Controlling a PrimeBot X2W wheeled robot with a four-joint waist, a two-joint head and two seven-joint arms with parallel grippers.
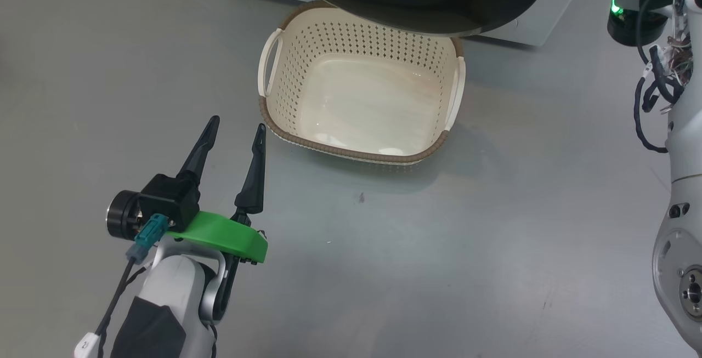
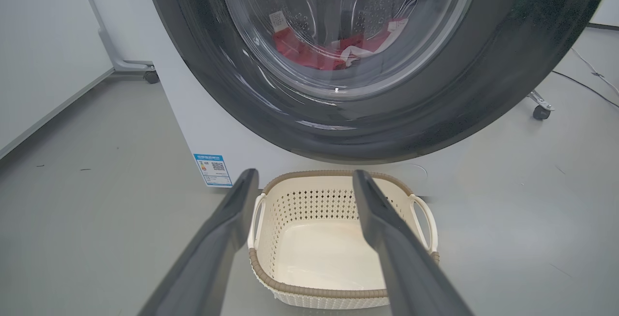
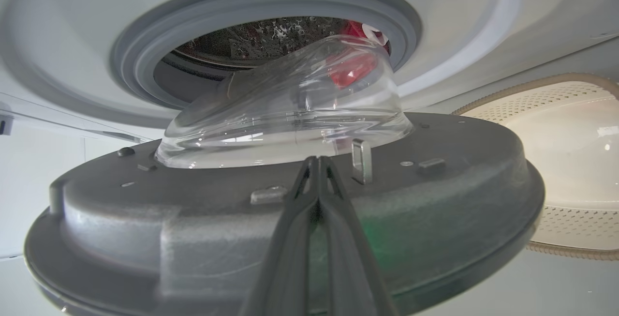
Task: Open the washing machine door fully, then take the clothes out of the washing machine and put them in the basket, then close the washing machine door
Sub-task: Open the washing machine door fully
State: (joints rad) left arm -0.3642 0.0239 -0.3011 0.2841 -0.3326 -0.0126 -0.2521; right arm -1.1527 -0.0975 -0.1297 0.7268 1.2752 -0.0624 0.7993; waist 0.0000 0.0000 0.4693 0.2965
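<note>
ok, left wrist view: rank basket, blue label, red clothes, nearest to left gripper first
1. basket, on the floor by the left gripper fingertips
2. blue label, low on the washing machine front
3. red clothes, inside it, behind the door

Head cam: high, steep down on floor (image 1: 109, 45) and basket (image 1: 282, 100). Left wrist: low, mid-range, facing door (image 2: 483, 88) front. Right wrist: tight against door's inner side, facing drum (image 3: 232, 45). All three share the basket.

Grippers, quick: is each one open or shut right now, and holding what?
Left gripper, long dark fingers: open, holding nothing.
Right gripper: shut, fingers pressed together, holding nothing.
</note>
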